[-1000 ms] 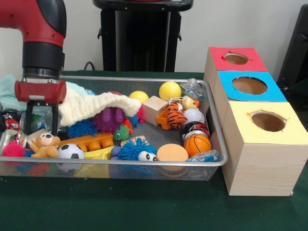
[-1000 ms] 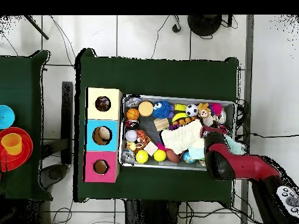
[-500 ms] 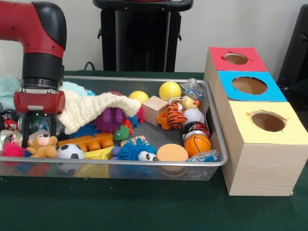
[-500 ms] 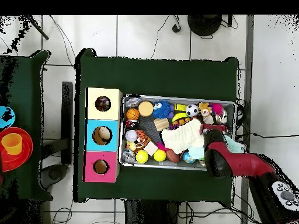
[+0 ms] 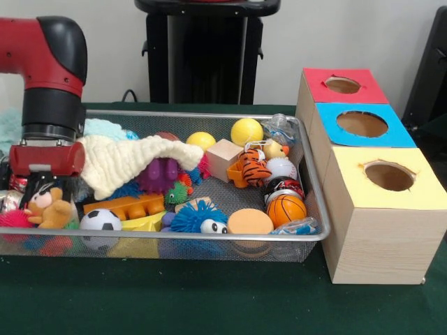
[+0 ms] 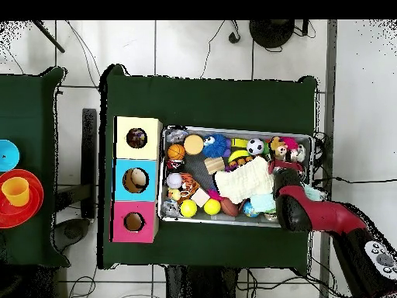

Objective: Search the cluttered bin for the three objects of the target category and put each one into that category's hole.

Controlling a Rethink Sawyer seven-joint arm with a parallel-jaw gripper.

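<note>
The wire-mesh bin (image 5: 209, 237) is full of toys. My gripper (image 5: 50, 194) is down in its left end, behind a small teddy bear (image 5: 52, 209). Its dark fingers (image 5: 31, 187) stand apart, so it is open, and what lies between them is hidden. A whitish-grey wrinkly wad (image 5: 279, 126) lies in the bin's back right corner, and another wad (image 5: 299, 226) at the front right. A crumpled red-and-white thing (image 5: 12, 180) shows at the far left. The yellow-topped box's hole (image 5: 389, 176) is nearest the camera. From overhead, the gripper (image 6: 281, 160) is at the bin's (image 6: 233, 129) right end.
A cream waffle towel (image 5: 133, 157) drapes over toys beside the gripper, with a mint towel (image 5: 105, 128) behind it. Balls, a soccer ball (image 5: 101, 220), a basketball (image 5: 286, 209) and spiky toys fill the bin. Blue-topped (image 5: 363, 124) and red-topped (image 5: 342, 85) boxes stand behind the yellow one.
My gripper has moved lower and toward the picture's left in the front view, deeper among the toys. The teddy bear has shifted left with it.
</note>
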